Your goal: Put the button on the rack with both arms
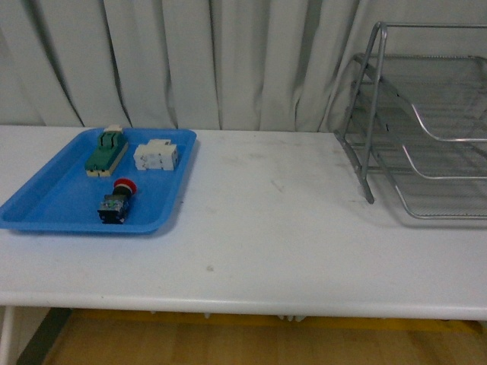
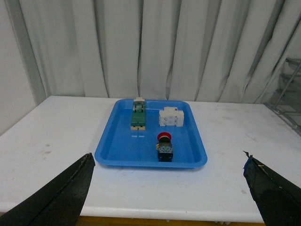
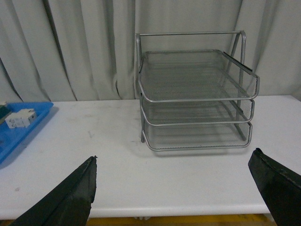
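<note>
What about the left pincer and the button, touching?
Apart. Left wrist view shows bare table between the open left pincer and the tray holding the button.

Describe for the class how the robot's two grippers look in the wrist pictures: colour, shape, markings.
Both the left gripper and right gripper show only two matte black, wedge-shaped fingers tapering to points. No cables or markings are visible.
</note>
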